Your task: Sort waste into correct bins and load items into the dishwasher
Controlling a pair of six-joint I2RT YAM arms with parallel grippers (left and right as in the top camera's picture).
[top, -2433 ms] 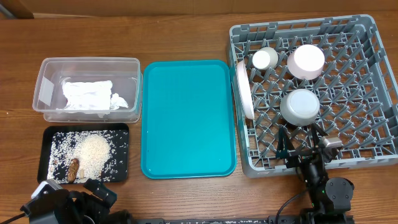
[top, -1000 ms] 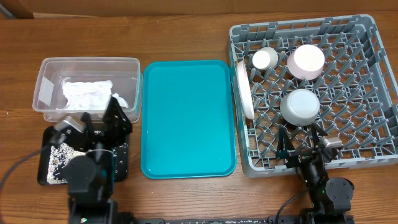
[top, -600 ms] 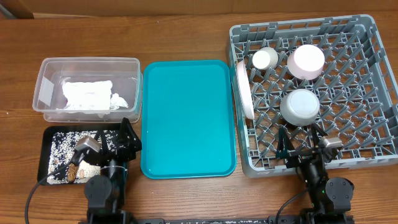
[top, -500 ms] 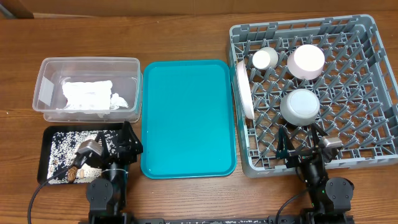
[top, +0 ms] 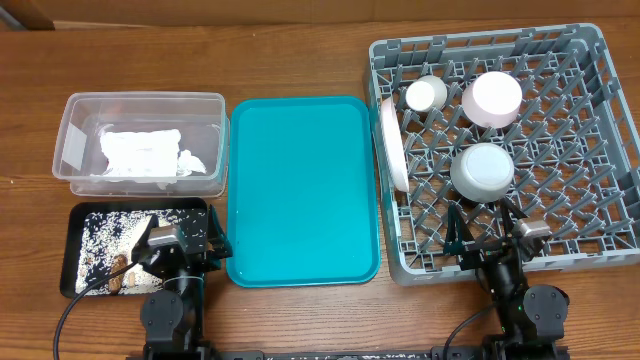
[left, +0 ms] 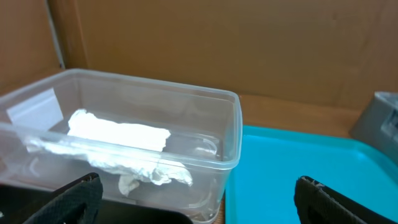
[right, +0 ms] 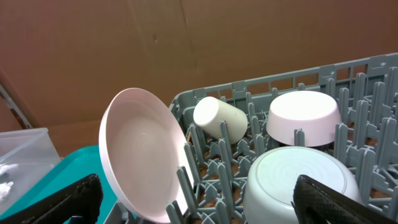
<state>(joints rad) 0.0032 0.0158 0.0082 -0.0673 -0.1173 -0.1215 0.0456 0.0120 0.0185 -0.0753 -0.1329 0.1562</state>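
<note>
Grey plastic fills the right of the overhead view: the dish rack [top: 618,120] sits on the wooden worktop [top: 300,50]. The pinkish-white plate [top: 392,150] stands on edge along the rack's left side. The cream cup [top: 426,95] is tipped on its side just beside the plate. The pink bowl [top: 492,99] and the grey-blue bowl [top: 482,172] are both upside down among the pegs. In the middle of the frame lies the teal tray [top: 300,190]. At upper left the clear tub [top: 140,97] holds the crumpled white napkin [top: 145,155]. Just below it the black tray [top: 67,250] carries scattered rice [top: 102,228] and the small brown lump [top: 120,266]. The left arm [top: 165,310] stands at lower left, its head over the black tray's right end, jaws spread wide and holding nothing. The right arm [top: 520,300] stands at lower right by the rack's near edge, jaws likewise wide apart and empty
</note>
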